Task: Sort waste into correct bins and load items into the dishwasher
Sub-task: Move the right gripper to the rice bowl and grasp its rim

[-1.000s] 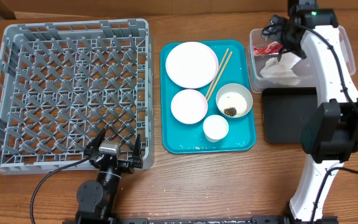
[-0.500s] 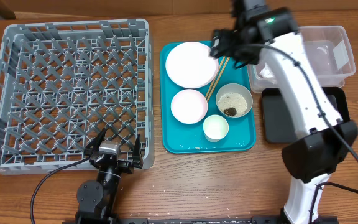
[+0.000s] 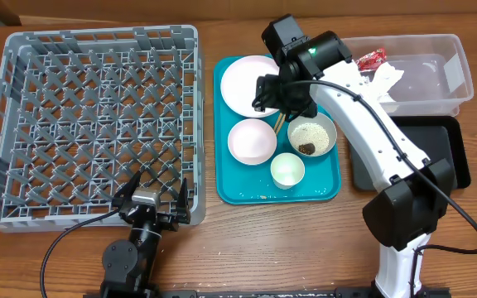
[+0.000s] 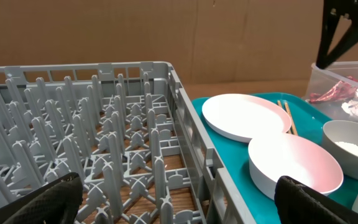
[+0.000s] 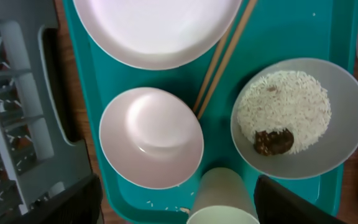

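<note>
My right gripper (image 3: 284, 98) hangs open over the teal tray (image 3: 232, 189), above the chopsticks (image 5: 224, 55). In the right wrist view its gap (image 5: 179, 208) holds nothing. Below it lie a pale-pink bowl (image 5: 151, 137), a white cup (image 5: 222, 193) and a grey bowl of rice with a dark scrap (image 5: 297, 118). A large white plate (image 3: 251, 83) sits at the tray's far end. The red wrapper (image 3: 371, 60) and white tissue (image 3: 385, 83) lie in the clear tub (image 3: 462, 62). My left gripper (image 3: 154, 199) rests open at the grey dish rack's (image 3: 98, 116) near wall.
A shallow black tray (image 3: 447, 157) lies right of the teal tray, in front of the clear tub. My right arm stretches across both. A few loose rice grains dot the teal tray's near end (image 5: 160, 202). The wooden table shows around everything.
My right arm has swung left from over the clear tub to over the teal tray, its jaws narrowing a little. The left arm has not moved.
</note>
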